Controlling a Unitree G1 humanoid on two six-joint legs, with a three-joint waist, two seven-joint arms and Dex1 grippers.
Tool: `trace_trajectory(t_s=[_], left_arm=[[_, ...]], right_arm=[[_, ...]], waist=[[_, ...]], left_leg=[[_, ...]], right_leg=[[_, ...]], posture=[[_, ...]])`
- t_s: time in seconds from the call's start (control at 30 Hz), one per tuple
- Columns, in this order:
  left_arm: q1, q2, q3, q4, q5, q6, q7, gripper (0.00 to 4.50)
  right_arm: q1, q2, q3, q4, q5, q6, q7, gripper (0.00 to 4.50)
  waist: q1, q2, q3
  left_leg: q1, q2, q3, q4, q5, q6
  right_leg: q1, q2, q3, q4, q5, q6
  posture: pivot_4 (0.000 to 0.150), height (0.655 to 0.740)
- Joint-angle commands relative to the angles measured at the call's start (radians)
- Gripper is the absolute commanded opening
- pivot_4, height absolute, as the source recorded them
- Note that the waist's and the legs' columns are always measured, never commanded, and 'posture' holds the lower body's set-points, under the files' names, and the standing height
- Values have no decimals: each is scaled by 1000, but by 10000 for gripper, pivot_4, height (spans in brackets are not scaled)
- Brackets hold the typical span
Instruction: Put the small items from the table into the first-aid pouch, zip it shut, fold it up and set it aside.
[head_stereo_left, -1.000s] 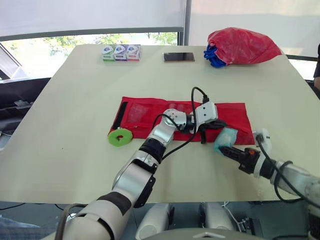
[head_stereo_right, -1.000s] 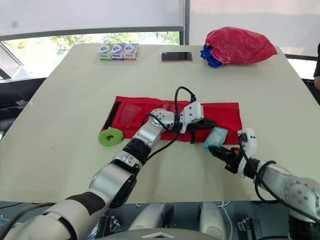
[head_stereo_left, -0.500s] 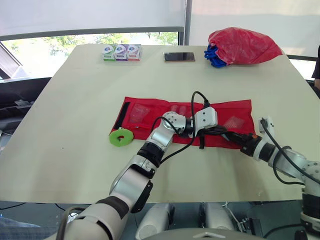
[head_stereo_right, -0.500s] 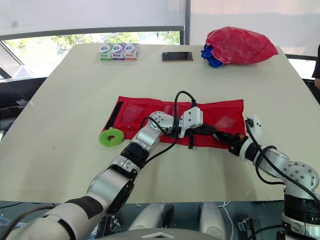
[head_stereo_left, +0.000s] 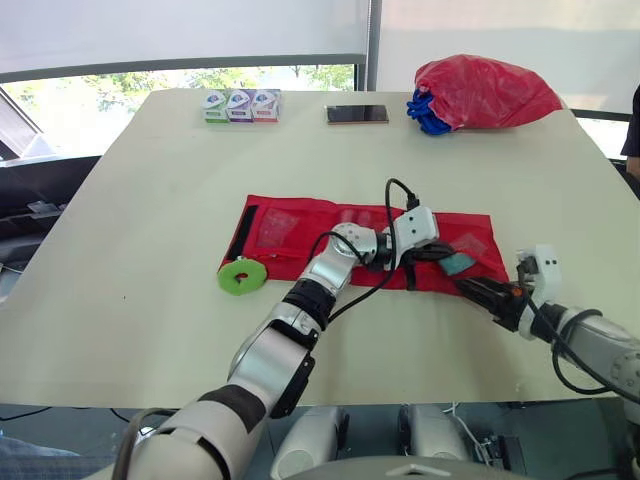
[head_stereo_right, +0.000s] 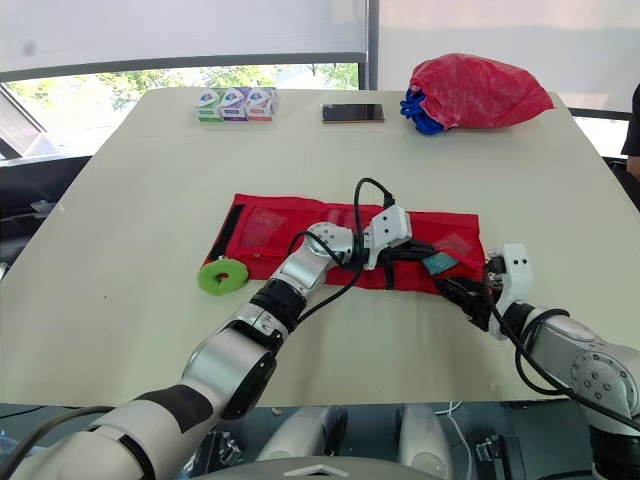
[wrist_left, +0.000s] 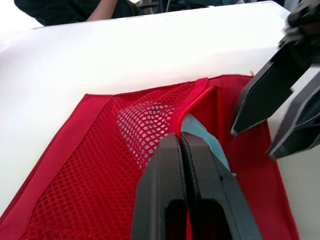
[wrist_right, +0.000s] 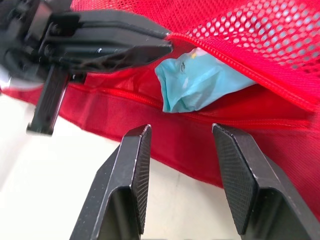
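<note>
The red first-aid pouch (head_stereo_left: 290, 225) lies unfolded flat in the middle of the table. My left gripper (head_stereo_left: 438, 251) is shut on the zipper edge of its mesh pocket (wrist_left: 135, 125), lifting that edge. A teal packet (head_stereo_left: 458, 263) sits partly under the raised mesh (wrist_right: 195, 80), with one end sticking out. My right gripper (head_stereo_left: 478, 290) is open and holds nothing. It hovers just off the pouch's near edge, a short way from the packet, with its fingers (wrist_right: 135, 170) on either side of that edge.
A green tape roll (head_stereo_left: 241, 277) lies at the pouch's left near corner. At the far edge stand three small boxes (head_stereo_left: 240, 104), a phone (head_stereo_left: 357, 114) and a red bag (head_stereo_left: 485, 92) over something blue. A person's dark sleeve (head_stereo_left: 632, 130) shows at the far right.
A second ago my right gripper held the teal packet in front of the pouch. It pushed the packet under the mesh, let go and drew back toward the near edge.
</note>
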Motion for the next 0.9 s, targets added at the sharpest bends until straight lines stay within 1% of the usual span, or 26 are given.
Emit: trace_trajectory(t_s=[0.03,0.1,0.13,0.17,0.43,0.5,0.7,0.73,0.83,0.9], left_arm=[[-24,-12,17,-8,-17,-14,9,0],[-22,-13,23,-10,-21,-7,7,0],[-19,-12,25,-12,-23,-2,3,0],[-17,-11,27,-15,-25,2,0,0],[-5,-10,16,-28,-22,4,-26,0],[-6,-12,15,-27,-20,4,-27,0],[-4,-19,11,-33,-22,6,-34,0],[-3,-20,10,-33,-20,4,-35,0],[1,-23,5,-34,-16,2,-37,0],[8,-27,0,-37,-14,0,-37,0]], right_arm=[[60,-38,0,-136,-71,-61,34,15392],[77,-30,14,-176,-104,-88,34,8193],[75,-21,36,-189,-127,-94,21,1929],[70,-12,61,-196,-147,-95,9,755],[-17,96,205,-114,-285,-117,-22,755],[-38,116,211,-63,-345,-148,-35,755],[-88,169,193,99,-509,-317,-54,755],[-101,188,186,119,-535,-370,-58,755],[-114,235,170,143,-573,-469,-59,755],[-100,246,168,144,-588,-476,-58,755]], waist=[[2,0,0],[1,0,0],[0,0,0],[-1,0,0],[0,0,0],[1,0,0],[0,0,0],[-1,0,0],[-2,0,0],[-2,0,0]], left_leg=[[0,0,0,0,0,0],[0,0,0,0,0,0],[0,0,0,0,0,0],[0,0,0,0,0,0],[0,0,0,0,0,0],[0,0,0,0,0,0],[0,0,0,0,0,0],[0,0,0,0,0,0],[1,0,0,0,0,0],[0,0,0,0,0,0]], right_leg=[[0,0,0,0,0,0],[0,0,-1,-1,0,0],[0,0,0,-1,0,0],[0,0,0,-1,0,1],[0,0,0,-1,0,1],[0,0,0,0,0,0],[0,0,0,0,0,0],[0,0,0,0,0,0],[0,0,0,0,0,0],[0,0,0,0,0,0]], posture=[[1500,7400],[1500,7400],[1500,7400],[1500,7400],[1500,7400],[1500,7400],[1500,7400],[1500,7400],[1500,7400],[1500,7400]])
